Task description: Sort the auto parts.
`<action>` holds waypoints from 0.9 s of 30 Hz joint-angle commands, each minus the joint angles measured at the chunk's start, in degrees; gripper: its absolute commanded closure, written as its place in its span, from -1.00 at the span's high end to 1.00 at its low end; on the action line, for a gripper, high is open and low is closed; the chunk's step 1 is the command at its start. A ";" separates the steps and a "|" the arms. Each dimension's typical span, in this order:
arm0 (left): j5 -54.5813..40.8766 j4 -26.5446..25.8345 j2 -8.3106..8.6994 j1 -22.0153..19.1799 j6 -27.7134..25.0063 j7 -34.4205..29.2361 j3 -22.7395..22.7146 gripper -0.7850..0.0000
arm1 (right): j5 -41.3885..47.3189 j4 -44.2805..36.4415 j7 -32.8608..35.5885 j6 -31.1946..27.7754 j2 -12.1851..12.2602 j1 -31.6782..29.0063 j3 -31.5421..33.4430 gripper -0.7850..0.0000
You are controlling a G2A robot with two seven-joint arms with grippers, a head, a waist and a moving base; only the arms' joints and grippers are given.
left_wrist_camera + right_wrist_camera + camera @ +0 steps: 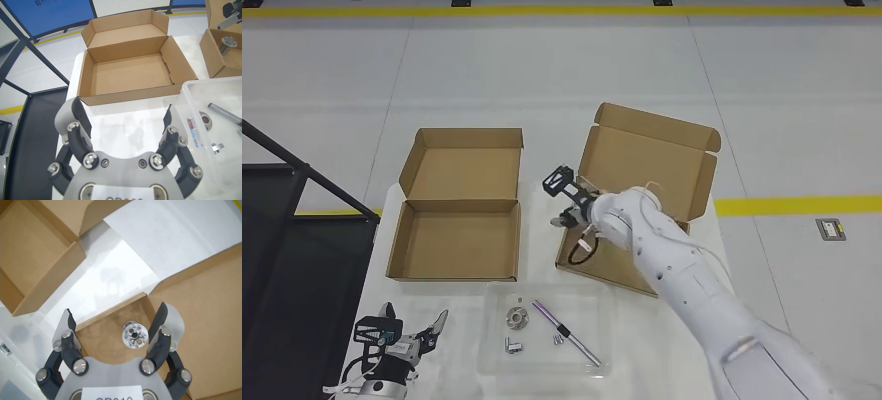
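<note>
Placement seems done: the right claw [115, 310] is spread wide over a flanged part [134, 337] standing in the right-hand box [102, 338]. Another must be fetched from the tray [206, 80] beside the wide-open left claw [122, 107].

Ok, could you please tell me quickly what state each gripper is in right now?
Left gripper: open, empty.
Right gripper: open, empty, above the metal part in the box.
</note>
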 commanded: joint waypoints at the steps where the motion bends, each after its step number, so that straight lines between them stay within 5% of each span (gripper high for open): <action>1: 0.00 0.00 0.00 0.00 0.00 0.00 0.00 1.00 | -2.49 -13.73 5.14 -0.57 2.39 -5.59 2.96 1.00; 5: 0.00 0.00 0.00 0.00 0.00 0.00 0.00 1.00 | -6.78 -38.39 15.20 -4.39 6.73 -18.94 10.69 1.00; 9: 0.00 0.00 0.00 0.00 0.00 0.00 0.00 1.00 | -7.34 -52.40 21.22 -10.85 8.76 -27.67 13.82 1.00; 12: 0.00 0.00 0.00 0.00 0.00 0.00 0.00 1.00 | -7.04 -56.23 25.01 -15.93 9.40 -29.77 13.24 1.00; 27: 0.00 0.00 0.00 0.00 0.00 0.00 0.00 1.00 | -7.04 -56.23 25.01 -15.93 9.40 -29.77 13.24 1.00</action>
